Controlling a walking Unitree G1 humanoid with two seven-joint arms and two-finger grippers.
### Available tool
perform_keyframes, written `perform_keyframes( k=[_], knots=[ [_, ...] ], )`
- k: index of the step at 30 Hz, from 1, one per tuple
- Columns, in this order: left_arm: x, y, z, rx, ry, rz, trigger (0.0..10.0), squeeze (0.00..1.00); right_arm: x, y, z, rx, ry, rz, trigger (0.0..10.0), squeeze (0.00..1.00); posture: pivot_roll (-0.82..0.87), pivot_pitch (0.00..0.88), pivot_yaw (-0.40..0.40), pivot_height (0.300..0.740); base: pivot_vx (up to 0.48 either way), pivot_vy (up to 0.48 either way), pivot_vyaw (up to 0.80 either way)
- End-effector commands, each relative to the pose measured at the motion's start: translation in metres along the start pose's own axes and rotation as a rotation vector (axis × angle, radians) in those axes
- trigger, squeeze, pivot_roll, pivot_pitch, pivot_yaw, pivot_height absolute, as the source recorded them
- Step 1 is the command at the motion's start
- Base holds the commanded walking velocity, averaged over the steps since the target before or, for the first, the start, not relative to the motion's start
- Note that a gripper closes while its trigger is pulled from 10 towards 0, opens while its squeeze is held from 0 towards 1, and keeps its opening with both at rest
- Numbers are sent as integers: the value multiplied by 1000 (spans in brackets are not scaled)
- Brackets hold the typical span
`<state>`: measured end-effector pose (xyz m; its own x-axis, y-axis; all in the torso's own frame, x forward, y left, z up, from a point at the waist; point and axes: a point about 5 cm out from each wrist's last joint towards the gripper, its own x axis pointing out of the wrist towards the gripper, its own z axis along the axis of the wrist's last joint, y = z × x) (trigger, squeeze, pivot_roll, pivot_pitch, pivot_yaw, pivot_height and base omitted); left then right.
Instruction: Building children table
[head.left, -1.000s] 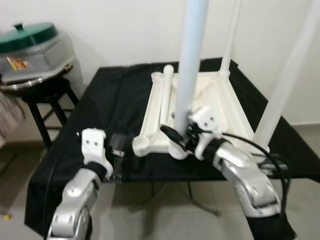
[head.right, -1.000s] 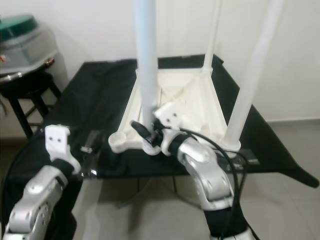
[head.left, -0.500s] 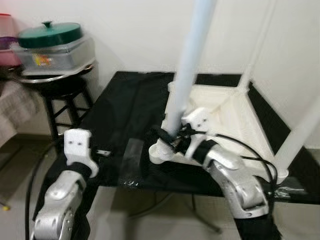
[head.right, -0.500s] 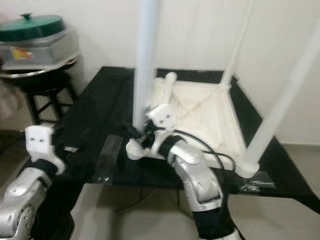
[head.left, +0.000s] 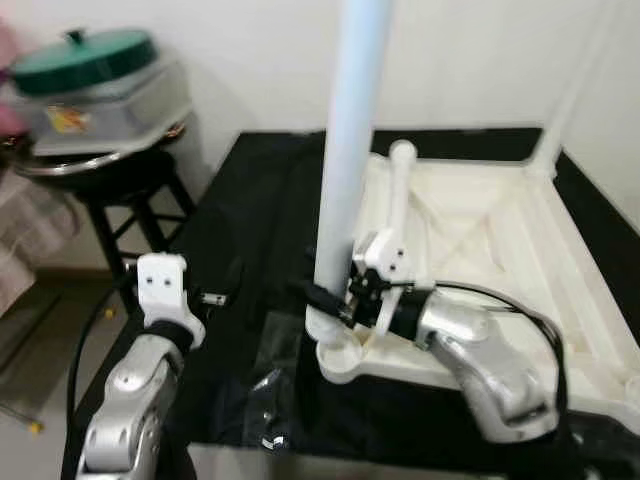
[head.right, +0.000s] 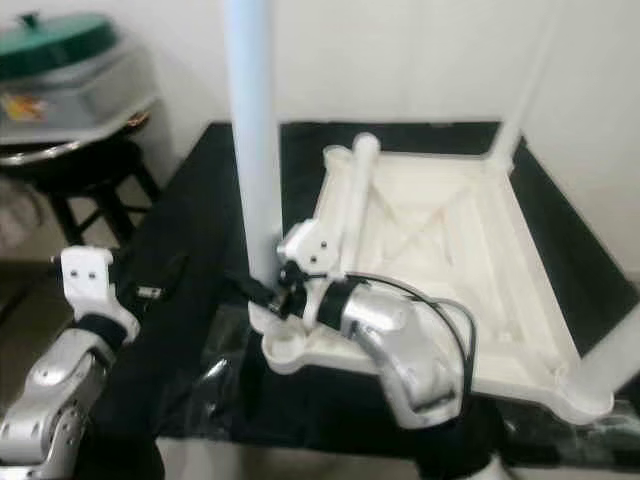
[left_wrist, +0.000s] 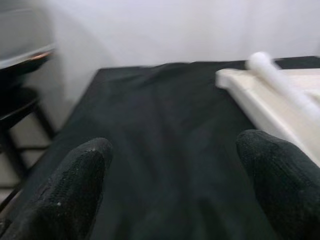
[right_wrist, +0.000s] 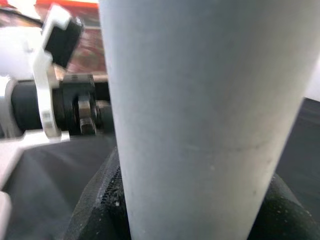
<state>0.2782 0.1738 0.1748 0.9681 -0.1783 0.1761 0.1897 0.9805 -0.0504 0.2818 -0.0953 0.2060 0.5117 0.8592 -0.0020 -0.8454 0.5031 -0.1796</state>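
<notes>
Tilted a second ago, your leg (head.left: 345, 170) now stands upright, right gripper (head.left: 325, 300) fingers pinching it; left gripper (left_wrist: 175, 185) fingers spread.

Before me, a table draped in black cloth (head.left: 255, 215). An upturned white children's table (head.left: 500, 250) rests toward its right edge; crinkled clear plastic (head.left: 262, 385) lies at its near edge, left of my arm.

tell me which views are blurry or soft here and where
Left eye view: motion-smeared at the green-lidded container; the held table leg is sharper. Right eye view: softer overall. Left wrist view: the background is out of focus. Right wrist view: the leg sits close, pale and featureless.
</notes>
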Motion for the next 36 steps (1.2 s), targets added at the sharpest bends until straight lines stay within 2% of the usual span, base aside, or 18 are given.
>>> perform_keyframes(
  k=[1,2,3,4,5,6,7,8,11,15,18,22,23,32,36],
  knots=[
    [-1,-4,-2,-6,14,-18,10000,0,-7,7,5,-8,-25,107,10000,0,-42,104,34,740,0,0,0],
    [-1,-3,-4,-3,25,-16,10000,0,-16,12,4,6,-10,220,10000,0,-41,110,39,740,0,0,0],
    [-1,-3,-4,-3,25,-16,10000,0,-16,12,4,6,-10,220,10000,0,-41,110,39,740,0,0,0],
    [-2,-4,-6,4,35,-16,10000,0,-24,16,3,7,15,331,10000,0,-41,110,39,740,0,0,0],
    [-2,-4,-6,4,35,-16,10000,0,-24,16,3,7,15,331,10000,0,-41,110,39,740,0,0,0],
    [-3,-4,-8,15,46,-16,10000,0,-32,17,2,13,40,421,10000,0,-38,119,39,740,0,0,0],
    [-3,-4,-8,15,46,-16,10000,0,-32,17,2,13,40,421,10000,0,-38,119,39,740,0,0,0],
    [-5,-3,-11,33,60,-15,10000,0,-37,15,4,4,57,489,10000,0,-36,131,37,740,0,0,0],
    [-15,-1,-19,63,100,0,10000,0,-38,7,14,-11,67,625,10000,0,-30,160,31,740,0,0,0],
    [-22,-1,-21,78,111,1,10000,0,-39,8,17,-2,71,700,10000,0,-21,183,25,740,0,0,0],
    [-38,-3,-22,87,137,1,10000,0,-38,3,17,6,90,796,10000,0,4,244,16,740,0,-310,0],
    [-43,-3,-23,88,149,5,10000,0,-36,2,17,7,92,828,10000,0,6,249,16,740,0,-465,0],
    [-46,-3,-22,87,153,10,10000,0,-35,2,18,17,82,848,10000,0,15,275,16,740,0,-465,0],
    [-61,-1,-17,91,161,9,10000,0,-15,-1,29,-18,2,907,10000,0,38,327,20,740,0,0,0],
    [-62,-1,-16,95,161,7,10000,0,-13,-2,32,-25,-6,910,10000,0,38,327,19,740,0,0,0]
  ],
)
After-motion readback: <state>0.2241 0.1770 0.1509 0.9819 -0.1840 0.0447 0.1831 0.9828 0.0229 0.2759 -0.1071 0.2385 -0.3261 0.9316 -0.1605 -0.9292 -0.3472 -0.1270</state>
